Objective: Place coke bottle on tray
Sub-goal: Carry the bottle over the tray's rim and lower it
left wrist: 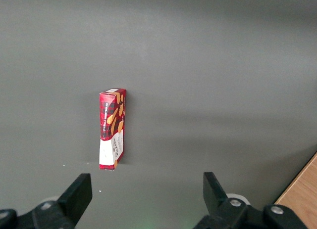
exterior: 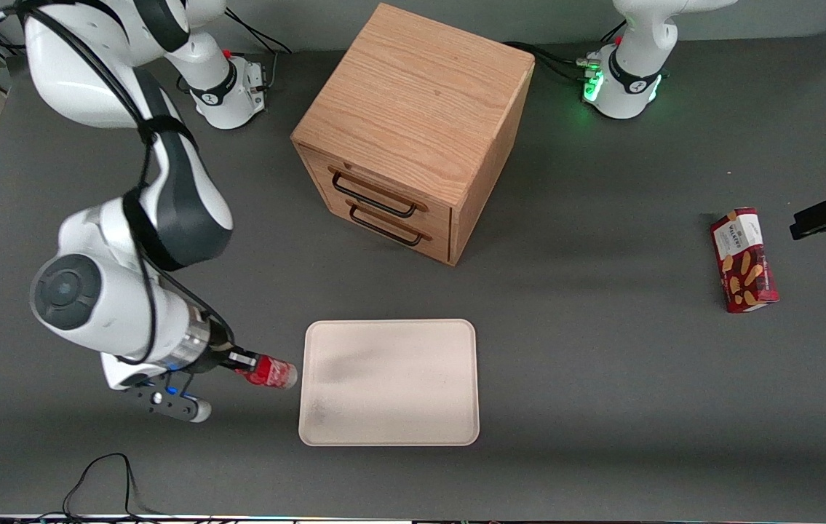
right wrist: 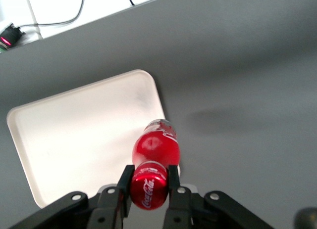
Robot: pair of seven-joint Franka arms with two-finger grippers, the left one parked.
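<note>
the gripper (right wrist: 149,183), clamped on the small red coke bottle (exterior: 269,371) (held tilted), should clear the flat cream-beige tray (exterior: 391,429) rim before lowering.

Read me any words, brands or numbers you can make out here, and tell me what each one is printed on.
"Coca-Cola": white script on the cap of the coke bottle, held in the shut claw beside the tray.
"WALKERS": seemingly, on the white panel of the red biscuit box; its smaller print is too small to read.
Wooden cabinet: no text.
</note>
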